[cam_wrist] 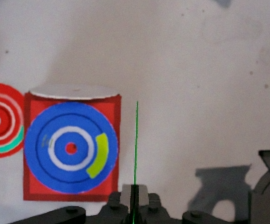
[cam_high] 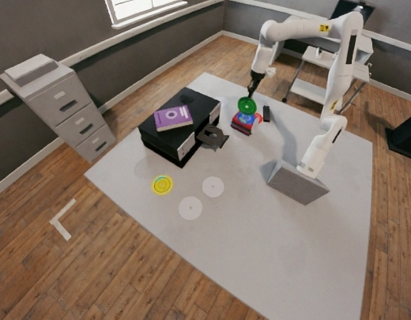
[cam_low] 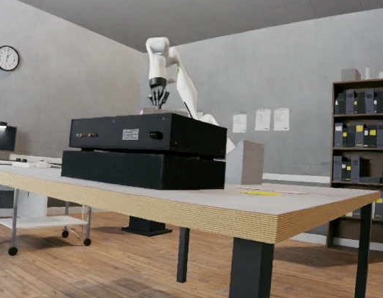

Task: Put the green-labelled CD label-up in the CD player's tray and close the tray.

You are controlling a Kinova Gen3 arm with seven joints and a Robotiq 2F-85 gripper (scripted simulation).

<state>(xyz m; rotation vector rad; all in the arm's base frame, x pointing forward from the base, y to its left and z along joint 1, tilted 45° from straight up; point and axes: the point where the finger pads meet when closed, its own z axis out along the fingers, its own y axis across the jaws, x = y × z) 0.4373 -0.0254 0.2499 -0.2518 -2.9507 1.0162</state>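
My pincer point(cam_high: 250, 93) point(cam_low: 159, 106) point(cam_wrist: 134, 200) is closed on the edge of the green CD point(cam_high: 246, 105) point(cam_wrist: 136, 145), which I hold above the counter point(cam_high: 245, 224) point(cam_low: 250, 202) point(cam_wrist: 195, 100), near the blue disc point(cam_high: 242, 118) point(cam_wrist: 40, 149). The player's tray point(cam_high: 207, 137) stands out, the CD well apart from it; a purple book point(cam_high: 173, 122) lies on the player point(cam_high: 148, 127) point(cam_low: 118, 132).

The green-labelled CD point(cam_high: 246, 105) point(cam_wrist: 136, 145), a small disc with a centre hole, hangs by its edge above the table; the CD player point(cam_high: 179, 126) point(cam_low: 143, 151) stands upright, its dark tray point(cam_high: 219, 139) apparently slid out, with no disc evident in it.
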